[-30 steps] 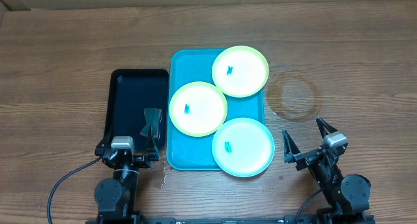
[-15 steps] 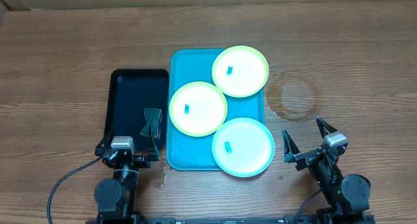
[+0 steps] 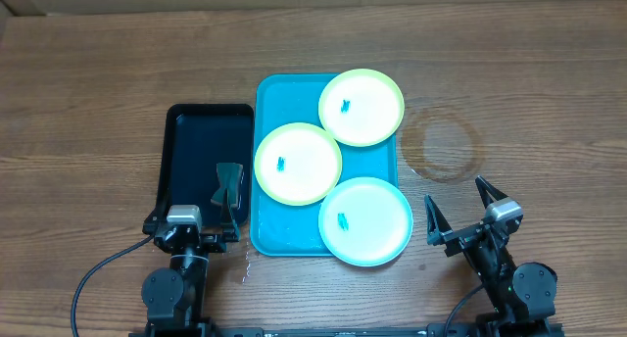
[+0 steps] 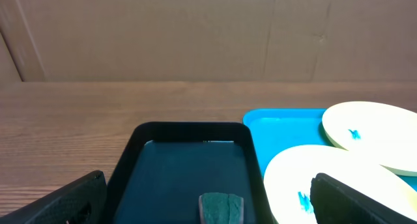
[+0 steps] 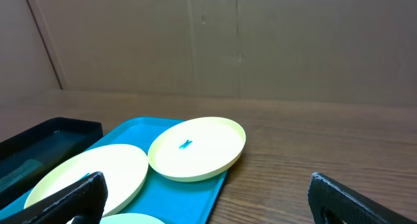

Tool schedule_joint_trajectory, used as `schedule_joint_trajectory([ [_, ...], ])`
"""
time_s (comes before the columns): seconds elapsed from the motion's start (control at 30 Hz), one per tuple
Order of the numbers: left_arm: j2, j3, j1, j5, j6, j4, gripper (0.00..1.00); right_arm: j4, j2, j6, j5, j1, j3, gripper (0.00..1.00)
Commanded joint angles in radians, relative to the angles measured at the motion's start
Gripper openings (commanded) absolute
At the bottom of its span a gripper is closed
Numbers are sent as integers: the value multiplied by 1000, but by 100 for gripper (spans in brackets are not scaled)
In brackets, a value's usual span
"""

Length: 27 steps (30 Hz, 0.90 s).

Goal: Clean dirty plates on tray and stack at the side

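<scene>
All three plates sit on the turquoise tray (image 3: 279, 102), each with a little blue smudge: one yellow-green plate (image 3: 361, 107) at its far right corner, another yellow-green plate (image 3: 298, 164) mid-left, and the light blue plate (image 3: 365, 220) hanging over its near right corner. Left gripper (image 3: 193, 219) and right gripper (image 3: 456, 194) are parked near the tray's near end, jaws spread wide, holding nothing. The black tray (image 3: 196, 131) with a dark green sponge (image 3: 228, 183) lies just left of the tray

Two yellow-green plates (image 3: 298, 163), one light blue plate (image 3: 365, 221), all blue-smudged, flat on turquoise tray (image 3: 279, 97)
</scene>
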Motion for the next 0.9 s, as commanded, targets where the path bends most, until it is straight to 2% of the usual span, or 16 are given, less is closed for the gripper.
schedule_joint_trajectory([
  [0.0, -6, -3, 5, 0, 22, -1, 100, 5, -6, 0, 11, -4, -11, 100],
  [0.2, -6, -3, 5, -7, 23, 0, 100, 5, -6, 0, 11, -4, -11, 100],
  [0.33, -6, -3, 5, -68, 23, 0, 100, 5, -6, 0, 11, -4, -11, 100],
  [0.87, -6, -3, 5, -66, 22, 0, 100, 5, -6, 0, 11, -4, -11, 100],
])
